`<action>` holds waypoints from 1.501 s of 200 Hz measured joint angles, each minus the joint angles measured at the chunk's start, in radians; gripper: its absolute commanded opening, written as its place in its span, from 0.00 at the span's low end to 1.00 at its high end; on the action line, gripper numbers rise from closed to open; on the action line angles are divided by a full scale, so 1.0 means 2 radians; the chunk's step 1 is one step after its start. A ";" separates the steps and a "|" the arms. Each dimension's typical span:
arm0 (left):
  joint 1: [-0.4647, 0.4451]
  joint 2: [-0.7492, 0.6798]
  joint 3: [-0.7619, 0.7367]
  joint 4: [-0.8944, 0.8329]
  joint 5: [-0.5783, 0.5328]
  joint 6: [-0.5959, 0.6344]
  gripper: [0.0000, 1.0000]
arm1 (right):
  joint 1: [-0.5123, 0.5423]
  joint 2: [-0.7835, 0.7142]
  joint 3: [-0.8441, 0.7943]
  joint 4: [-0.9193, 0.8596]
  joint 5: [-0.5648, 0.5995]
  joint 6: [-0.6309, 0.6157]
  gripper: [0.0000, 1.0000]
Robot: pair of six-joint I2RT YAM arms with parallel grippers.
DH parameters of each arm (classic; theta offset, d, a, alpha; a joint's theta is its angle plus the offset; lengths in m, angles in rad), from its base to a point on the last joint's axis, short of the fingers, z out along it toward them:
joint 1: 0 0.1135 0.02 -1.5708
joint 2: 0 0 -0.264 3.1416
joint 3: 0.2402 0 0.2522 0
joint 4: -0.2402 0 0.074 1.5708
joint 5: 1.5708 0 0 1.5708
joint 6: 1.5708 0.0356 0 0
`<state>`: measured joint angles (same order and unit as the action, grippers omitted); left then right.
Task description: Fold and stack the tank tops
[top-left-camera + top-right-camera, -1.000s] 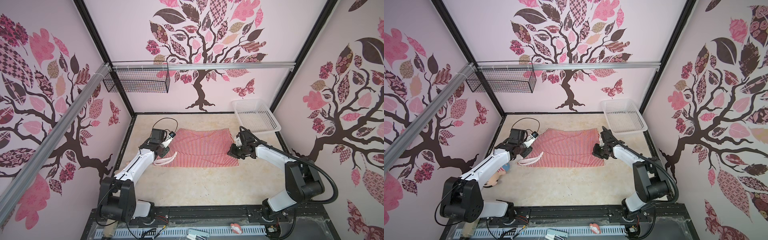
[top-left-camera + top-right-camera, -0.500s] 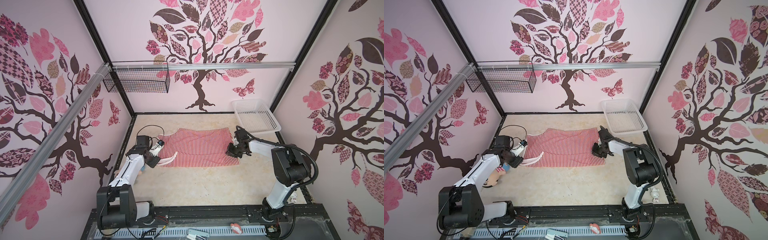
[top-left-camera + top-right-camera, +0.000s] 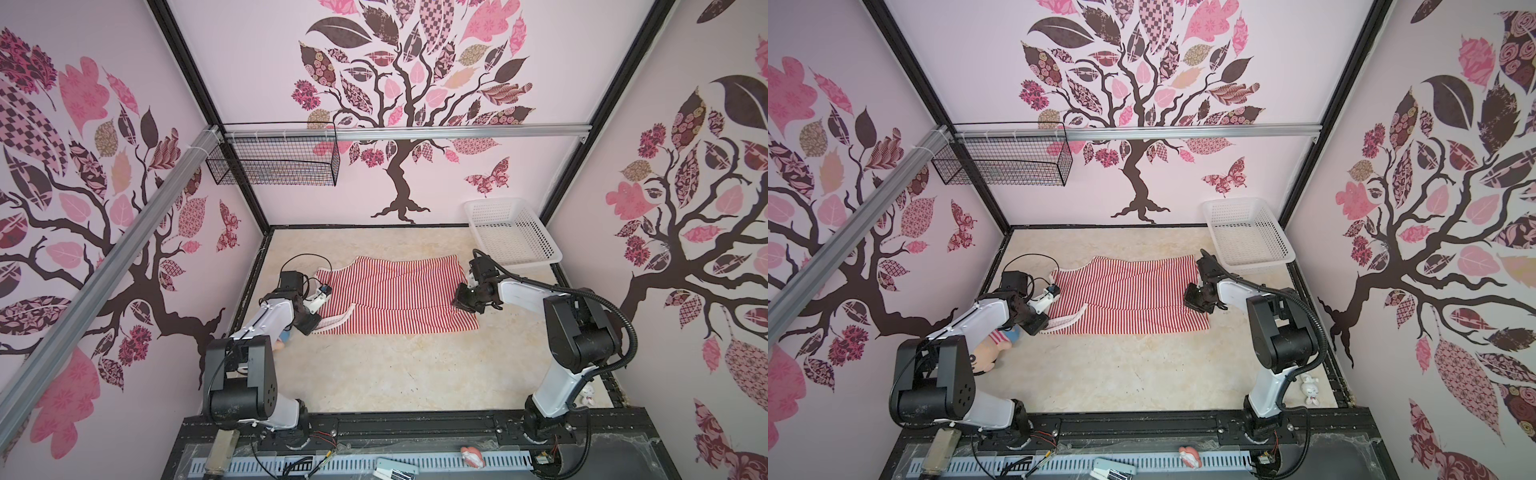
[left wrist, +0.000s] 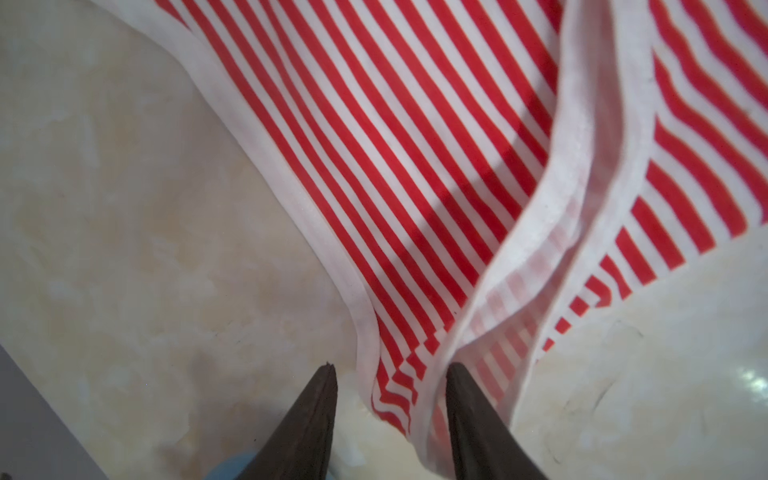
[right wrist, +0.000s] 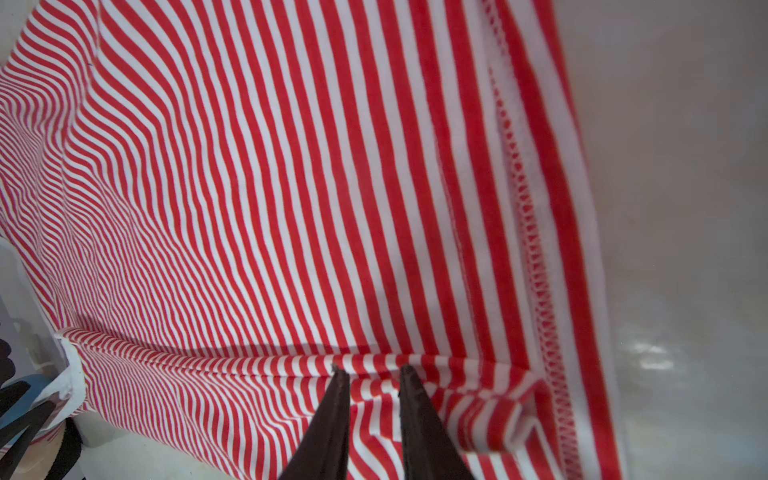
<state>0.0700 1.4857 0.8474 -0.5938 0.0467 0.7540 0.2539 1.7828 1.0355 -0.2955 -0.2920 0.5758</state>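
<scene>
Plastic basket [image 3: 513, 232] far-right corner; wire basket [image 3: 274, 166] on wall.

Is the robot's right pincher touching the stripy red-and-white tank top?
Touching. In the right wrist view, the right gripper has both dark fingertips pressed into a raised fold of the red-and-white striped tank top, with fabric bunched between them.

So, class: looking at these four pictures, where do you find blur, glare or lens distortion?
Both top views: wide-angle bending of the frame posts, sharp focus on the tank top. Left wrist view: soft blur on its white trim, glare patch on the table. Right wrist view: blurred far edge, glare on the table.
</scene>
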 measured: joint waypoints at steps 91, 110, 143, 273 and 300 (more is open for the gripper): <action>0.020 0.105 0.060 0.017 0.000 -0.002 0.39 | 0.000 0.008 0.000 0.001 0.006 -0.002 0.31; 0.023 0.115 0.073 0.018 -0.003 0.000 0.43 | -0.001 0.010 0.000 0.004 0.005 -0.004 0.33; 0.027 0.119 0.079 0.018 -0.009 -0.003 0.49 | 0.000 0.010 0.000 0.005 0.005 -0.008 0.35; 0.044 0.027 0.104 -0.035 0.042 -0.035 0.52 | 0.000 -0.080 -0.052 -0.001 0.005 -0.018 0.39; 0.044 0.034 0.086 -0.036 0.023 -0.035 0.50 | 0.000 -0.091 -0.057 -0.011 0.005 -0.021 0.39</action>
<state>0.1589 1.5532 1.0203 -0.6666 0.0921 0.6849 0.2546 1.6016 0.9218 -0.3168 -0.2825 0.5343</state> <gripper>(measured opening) 0.509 0.393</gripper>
